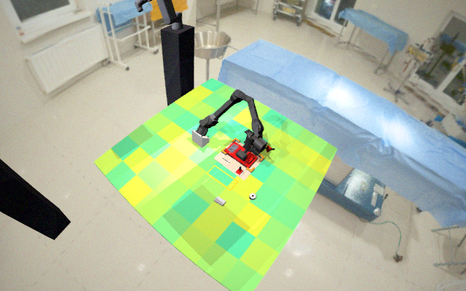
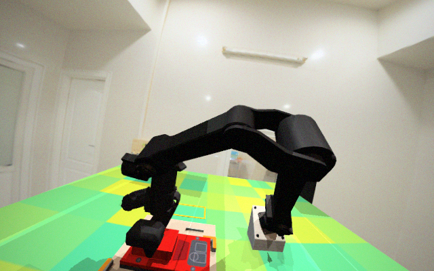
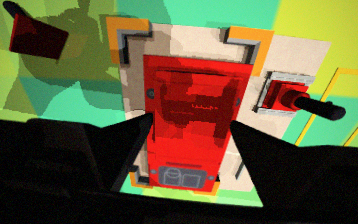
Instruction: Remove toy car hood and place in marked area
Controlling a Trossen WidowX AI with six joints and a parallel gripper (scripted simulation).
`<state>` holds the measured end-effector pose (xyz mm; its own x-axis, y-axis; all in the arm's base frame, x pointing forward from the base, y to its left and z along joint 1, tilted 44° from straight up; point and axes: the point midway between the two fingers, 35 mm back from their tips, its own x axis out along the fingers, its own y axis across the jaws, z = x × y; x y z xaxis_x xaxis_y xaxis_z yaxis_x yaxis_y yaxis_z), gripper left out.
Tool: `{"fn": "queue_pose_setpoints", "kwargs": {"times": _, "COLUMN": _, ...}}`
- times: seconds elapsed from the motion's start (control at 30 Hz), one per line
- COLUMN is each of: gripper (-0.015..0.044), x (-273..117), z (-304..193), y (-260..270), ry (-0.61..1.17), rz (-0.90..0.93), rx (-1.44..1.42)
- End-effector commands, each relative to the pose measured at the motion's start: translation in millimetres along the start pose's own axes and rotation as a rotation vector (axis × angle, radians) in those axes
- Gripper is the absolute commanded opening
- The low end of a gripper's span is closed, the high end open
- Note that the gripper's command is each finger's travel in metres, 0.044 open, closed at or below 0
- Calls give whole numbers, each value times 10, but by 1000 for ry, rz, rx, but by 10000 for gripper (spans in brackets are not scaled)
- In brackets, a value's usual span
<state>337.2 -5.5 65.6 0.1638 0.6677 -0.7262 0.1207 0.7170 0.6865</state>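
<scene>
"What's the biggest thing there?"

"The table with its green-and-yellow checkered top (image 1: 189, 164) (image 2: 237, 203) (image 3: 245, 12). Over it bends the black jointed arm (image 1: 253, 110) (image 2: 200, 139)."

"And under the gripper?"

"A pale flat board (image 1: 226, 160) (image 2: 205, 227) (image 3: 192, 36) with orange corner brackets, carrying the red toy car (image 1: 231, 148) (image 2: 184, 252) (image 3: 162, 65). The yellow-outlined rectangle (image 1: 223, 177) (image 2: 191, 211) (image 3: 345, 90) is beside the board."

"How's the black gripper (image 1: 247, 154) (image 2: 150, 251) (image 3: 191, 120)?"

"Fingers wide apart, nothing clamped. In the wrist view they flank the raised red hood (image 1: 250, 158) (image 2: 170, 243) (image 3: 192, 142)."

"So the hood's still on the car?"

"Yes, between and below the fingertips, outside the marked area. Whether a finger touches it, I can't tell."

"Smaller things?"

"A red piece with a black handle (image 1: 269, 148) (image 3: 37, 37) off the board, a similar one (image 1: 239, 171) (image 3: 285, 97) on it, a small grey block (image 1: 220, 201) and a white ring (image 1: 250, 196)."
</scene>
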Motion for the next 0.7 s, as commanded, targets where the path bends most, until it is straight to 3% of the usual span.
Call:
{"fn": "queue_pose_setpoints", "kwargs": {"times": 0.0, "gripper": 335, "x": -3, "z": 1, "y": 0, "ry": 0, "rz": 0, "rx": -1}}
{"fn": "queue_pose_setpoints", "kwargs": {"times": 0.3, "gripper": 275, "x": -3, "z": 1, "y": 0, "ry": 0, "rz": 0, "rx": -1}}
{"fn": "queue_pose_setpoints", "kwargs": {"times": 0.67, "gripper": 0, "x": -57, "z": 3, "y": -2, "ry": 0, "rz": 0, "rx": 0}}
